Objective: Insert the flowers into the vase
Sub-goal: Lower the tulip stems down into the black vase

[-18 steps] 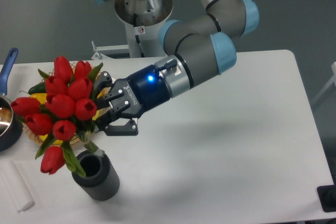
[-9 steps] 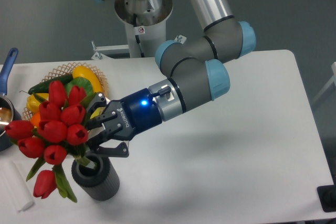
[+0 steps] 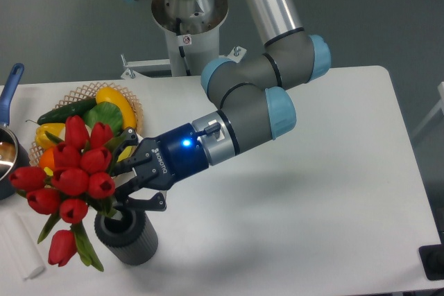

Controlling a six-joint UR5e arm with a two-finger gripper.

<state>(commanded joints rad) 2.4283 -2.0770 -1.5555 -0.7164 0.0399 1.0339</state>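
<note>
Flowers (image 3: 73, 175): bunch of red tulip heads, green leaves, one bloom drooping low left; bunch much wider than the vase (image 3: 129, 239). Vase: dark grey ribbed cylinder, thick rim, upright near the table's (image 3: 312, 213) front left. Stems are still above the vase mouth; heads lean left over the rim. Gripper (image 3: 127, 184) fingers closed on the stems just above the rim. Versus half a second ago: gripper and bunch slightly lower, stems nearer the vase mouth. Wicker basket (image 3: 83, 91) of produce sits behind.
</note>
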